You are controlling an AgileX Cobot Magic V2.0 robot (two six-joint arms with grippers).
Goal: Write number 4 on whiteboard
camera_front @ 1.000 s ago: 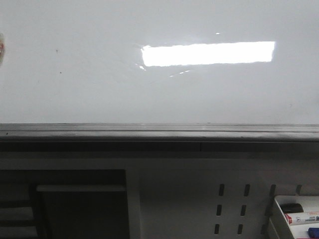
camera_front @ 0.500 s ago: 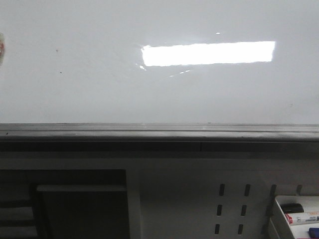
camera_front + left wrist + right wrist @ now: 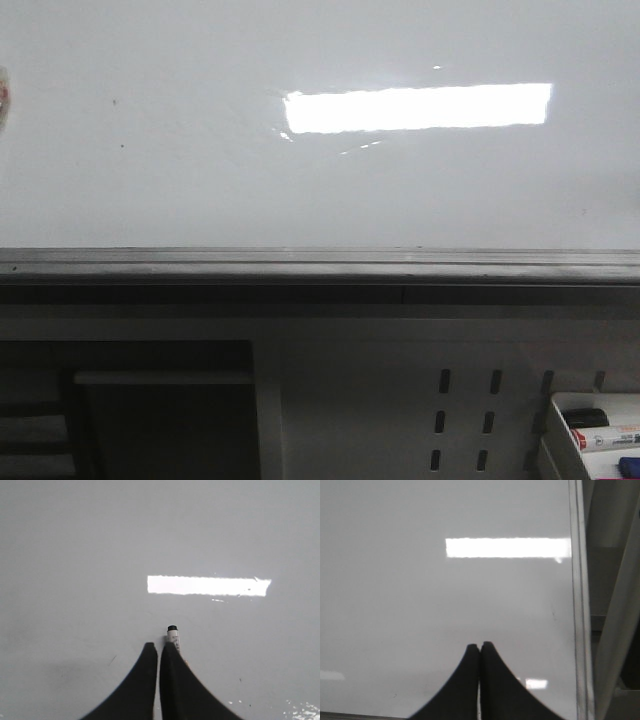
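The whiteboard [image 3: 200, 180] fills the upper front view, glossy white with a bright rectangular reflection and a grey edge rail [image 3: 320, 262]. No number 4 shows on it, only tiny dark specks. Neither gripper shows in the front view. In the left wrist view my left gripper [image 3: 159, 646] is shut, and a white marker [image 3: 173, 634] with a black tip shows beyond its fingertips, not held. In the right wrist view my right gripper [image 3: 480, 645] is shut and empty over the board [image 3: 395, 605], near its metal edge [image 3: 578, 605].
Below the rail is a grey perforated panel [image 3: 400, 390]. A white tray [image 3: 560, 425] with spare markers [image 3: 605, 438] stands at the lower right. A dark recess [image 3: 150, 420] lies at the lower left.
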